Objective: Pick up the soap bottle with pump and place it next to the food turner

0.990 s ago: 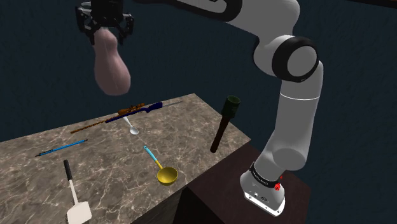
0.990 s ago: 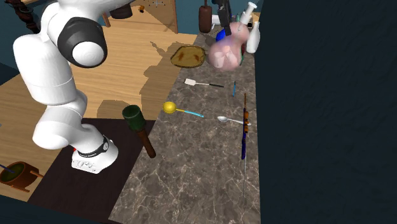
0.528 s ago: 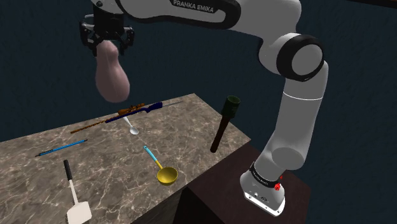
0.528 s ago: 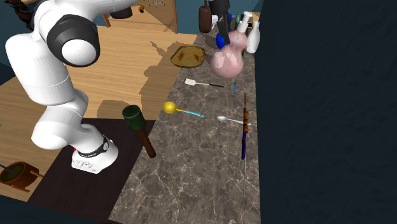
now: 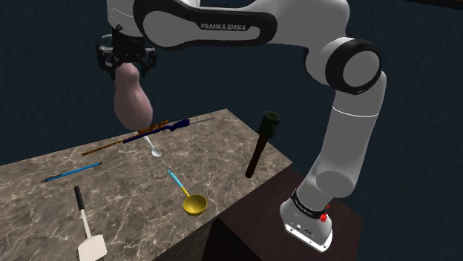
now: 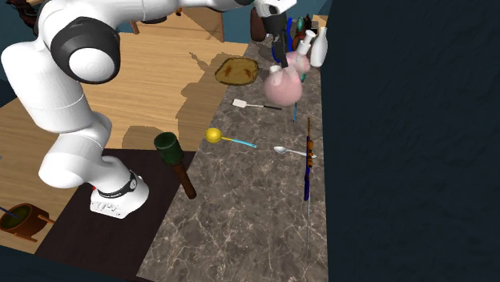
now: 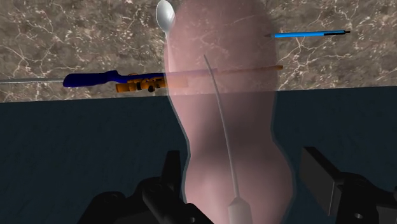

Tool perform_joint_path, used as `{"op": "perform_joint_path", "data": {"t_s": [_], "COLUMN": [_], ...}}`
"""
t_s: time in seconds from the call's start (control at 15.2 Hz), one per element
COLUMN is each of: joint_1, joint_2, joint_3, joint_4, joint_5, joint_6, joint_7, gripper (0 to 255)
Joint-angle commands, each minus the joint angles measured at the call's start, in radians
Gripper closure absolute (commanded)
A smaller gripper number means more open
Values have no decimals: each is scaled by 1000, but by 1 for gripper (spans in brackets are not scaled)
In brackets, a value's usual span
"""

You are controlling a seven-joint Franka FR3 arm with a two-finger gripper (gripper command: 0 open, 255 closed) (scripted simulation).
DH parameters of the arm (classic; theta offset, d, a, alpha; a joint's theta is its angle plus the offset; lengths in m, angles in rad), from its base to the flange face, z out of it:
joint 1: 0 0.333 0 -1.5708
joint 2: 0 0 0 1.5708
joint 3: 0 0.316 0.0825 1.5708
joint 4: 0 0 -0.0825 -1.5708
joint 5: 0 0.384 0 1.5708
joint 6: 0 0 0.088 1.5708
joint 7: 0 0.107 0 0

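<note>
Since the black two-finger tool (image 5: 127, 65) is clamped on the narrow top of the pink see-through pear-shaped soap bottle (image 5: 133, 100), I'd say the pickup is done and we're in the carry step. The bottle hangs in the air below the tool, over the far edge of the brown marbled tabletop (image 5: 126, 189), roughly above a long blue-and-orange stick-like thing (image 5: 159, 127) and a small silver spoon (image 5: 154, 148). The white-bladed, black-handled food turner (image 5: 83, 222) lies flat at the near corner, at the shoulder view's lower left, well apart from the bottle. My guess for the next move: swing across toward the turner, come down on bare stone just beside it, then let go. Worth steering clear of the thin blue pen (image 5: 72, 173) and the yellow ladle with a blue handle (image 5: 191, 199). That rounded base looks tippy too, so set it down gently.
</note>
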Motion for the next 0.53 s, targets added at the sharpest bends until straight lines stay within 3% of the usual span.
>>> {"op": "perform_joint_path", "data": {"t_s": [0.0,0.46], "joint_1": [-5,-15], "joint_2": [-6,-9], "joint_3": [-1,-7], "joint_4": [-33,-128], "joint_5": [-1,-13], "joint_6": [29,118], "joint_7": [8,38], "gripper": [255,255]}}
